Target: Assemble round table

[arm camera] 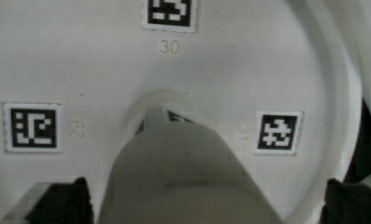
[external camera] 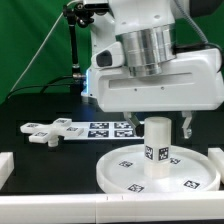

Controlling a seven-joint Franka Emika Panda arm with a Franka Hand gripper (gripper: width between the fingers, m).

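Note:
The large round disc (external camera: 125, 178) lies flat on the table at the front, tags facing up. The short cylinder leg (external camera: 157, 148) stands upright at its centre. My gripper (external camera: 162, 128) hangs straight above the leg, with a dark finger (external camera: 186, 126) visible beside the leg's top. In the wrist view the leg (arm camera: 182, 170) rises between my gripper (arm camera: 203, 205) fingertips (arm camera: 57, 202), with a gap on each side. The jaws are open, holding nothing. The disc (arm camera: 93, 70) fills that view. The cross-shaped base (external camera: 52, 130) lies loose at the exterior view's left.
The marker board (external camera: 108, 128) lies behind the disc on the black table. White barrier blocks stand at the exterior view's left edge (external camera: 5, 165), right edge (external camera: 216, 155) and along the front (external camera: 60, 212). A green curtain hangs behind.

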